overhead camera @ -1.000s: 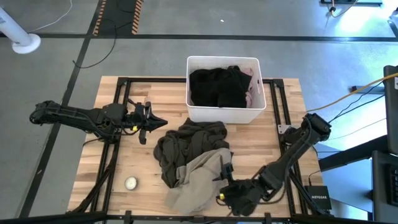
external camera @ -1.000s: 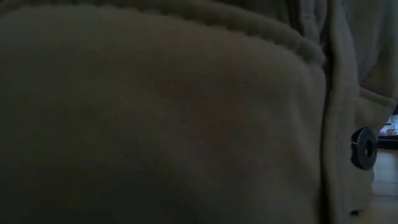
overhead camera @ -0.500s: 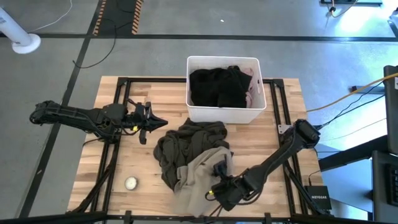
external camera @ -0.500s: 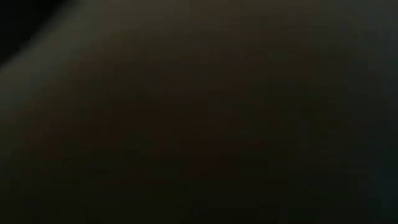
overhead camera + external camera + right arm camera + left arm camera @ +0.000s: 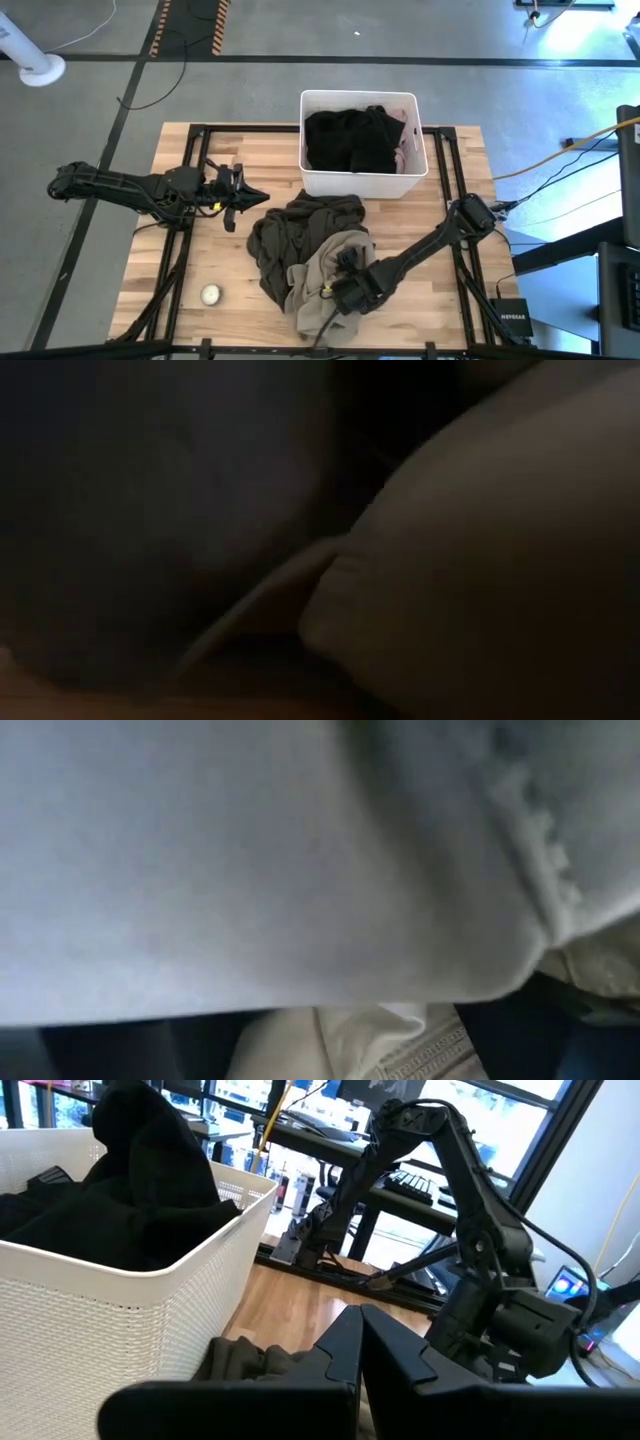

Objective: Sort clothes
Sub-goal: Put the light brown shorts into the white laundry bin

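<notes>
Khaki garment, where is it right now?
High view: the khaki garment lies at the table's front centre, bunched against the dark olive garment, with the right end effector on it.

Overhead looking down, low and right-wrist cameras pressed against fabric [image 5: 480, 560]

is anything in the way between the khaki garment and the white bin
Yes. The dark olive-brown garment lies heaped on the table between the khaki-beige garment and the white bin, partly under the khaki one. The right gripper is down on the khaki fabric. The bin already holds a black garment, piled about to its rim.
</notes>
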{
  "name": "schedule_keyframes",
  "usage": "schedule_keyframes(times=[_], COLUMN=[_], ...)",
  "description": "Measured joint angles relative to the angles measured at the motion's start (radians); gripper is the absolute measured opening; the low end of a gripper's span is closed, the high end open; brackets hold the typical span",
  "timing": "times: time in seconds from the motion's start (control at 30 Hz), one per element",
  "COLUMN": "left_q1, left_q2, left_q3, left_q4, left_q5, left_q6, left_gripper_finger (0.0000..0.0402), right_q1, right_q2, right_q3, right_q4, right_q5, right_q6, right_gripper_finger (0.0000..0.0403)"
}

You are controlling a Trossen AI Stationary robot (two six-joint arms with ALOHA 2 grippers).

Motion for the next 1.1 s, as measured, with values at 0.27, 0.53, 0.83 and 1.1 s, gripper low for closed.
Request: schedule_keyframes(times=[0.27,0.53,0.83,1.1], left_q1=[0.0,0.0,0.0,0.0], left_q2=[0.0,0.0,0.0,0.0], left_q3=[0.0,0.0,0.0,0.0], left_q4=[0.0,0.0,0.004,0.005], left_q5=[0.0,0.0,0.0,0.0], left_q6=[0.009,0.006,0.017,0.011], left_gripper_finger=[0.0,0.0,0.0,0.0], right_q1=[-0.017,-0.016,0.035,0.06], right_q2=[-0.001,0.0,-0.083,-0.242], right_q3=[-0.039,-0.049,-0.057,-0.056], right_q4=[0.096,0.113,0.093,0.116], right_q5=[-0.052,-0.071,-0.033,-0.025], right_q6=[-0.024,0.036,0.11,0.137], right_gripper_finger=[0.022,0.0033,0.0028,0.0028])
